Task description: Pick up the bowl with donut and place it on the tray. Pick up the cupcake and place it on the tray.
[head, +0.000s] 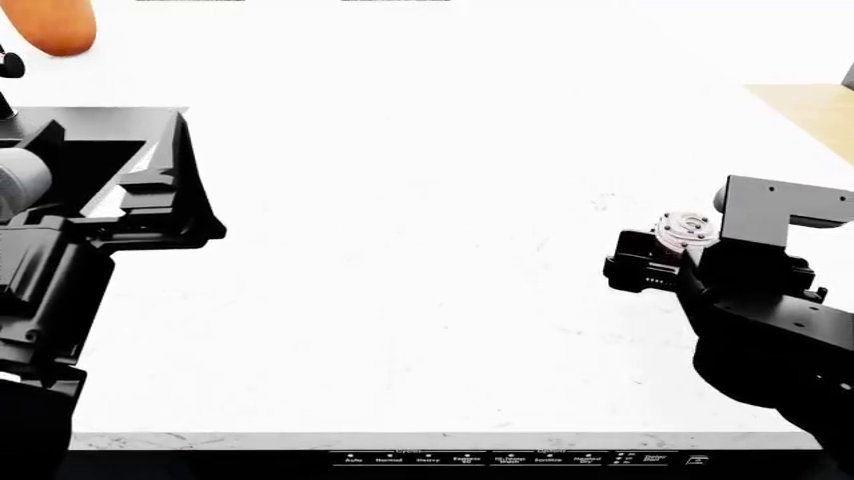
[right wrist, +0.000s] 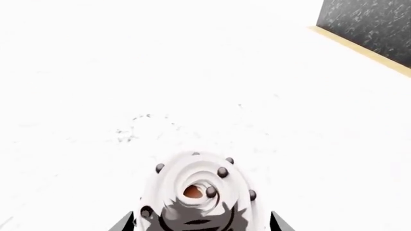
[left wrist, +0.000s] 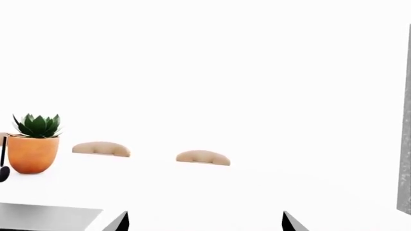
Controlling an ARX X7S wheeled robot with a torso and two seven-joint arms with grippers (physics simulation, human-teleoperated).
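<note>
**Right hand at the cupcake, with open table between the 2 arms**

The small cupcake with swirled white frosting, dark beads and a dark pleated wrapper [right wrist: 200, 195] sits between the 2 fingers of the right hand [right wrist: 200, 222]; whether they already pinch it I cannot tell. A good grasp would take the wrapper low and level, sparing the frosting. The left hand [left wrist: 205, 222] is spread and holds nothing. The flat silver-grey metal rim of a sink lies just beside it, near the orange pot with a green succulent [left wrist: 33, 147]. The bowl and donut are not in view. The white table [head: 427, 200] is open between the arms, its front edge close.
</note>
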